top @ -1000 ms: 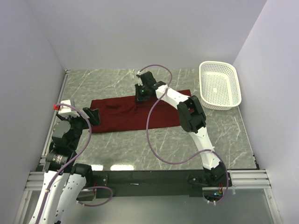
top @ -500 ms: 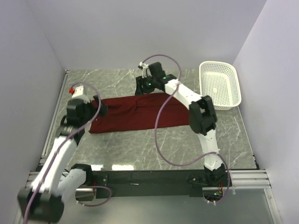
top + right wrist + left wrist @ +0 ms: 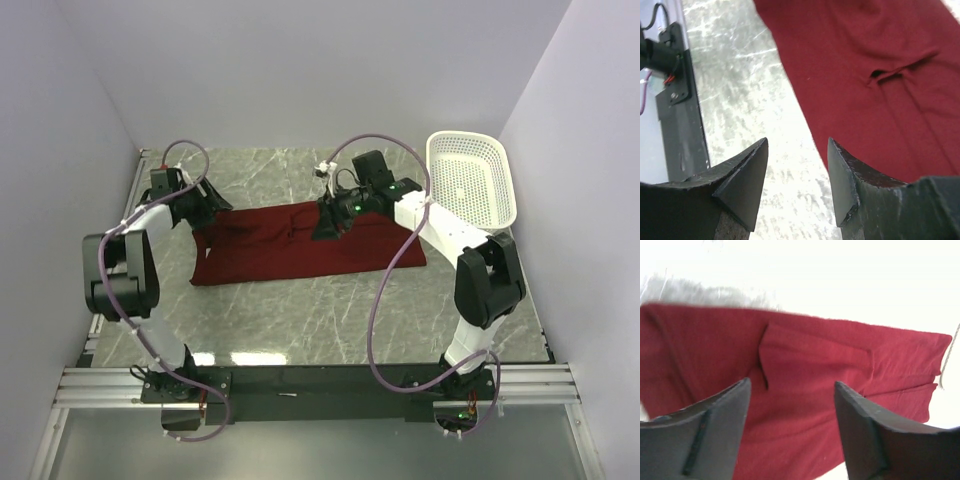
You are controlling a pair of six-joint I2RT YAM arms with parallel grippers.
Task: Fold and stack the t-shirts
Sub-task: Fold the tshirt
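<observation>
The dark red t-shirt [image 3: 300,245] lies flat on the marble table as a long folded band, with a small fold flap [image 3: 790,352] showing in the left wrist view. My left gripper [image 3: 207,207] hovers at the shirt's far left corner. In its own view it [image 3: 791,385] is open above the cloth [image 3: 805,410] and holds nothing. My right gripper [image 3: 328,224] hangs over the shirt's middle. It is open [image 3: 797,142], with bare table between its fingers and the shirt's edge [image 3: 880,90] just beside the right finger.
A white mesh basket [image 3: 470,185] stands at the back right, tilted against the wall. The table's metal edge rail [image 3: 677,100] with a cable runs along one side. Purple cables loop over both arms.
The right gripper let go of the shirt's far edge, opened, and moved right and nearer over the cloth. The left arm swung out to the shirt's far left corner, its jaws narrowing slightly.
</observation>
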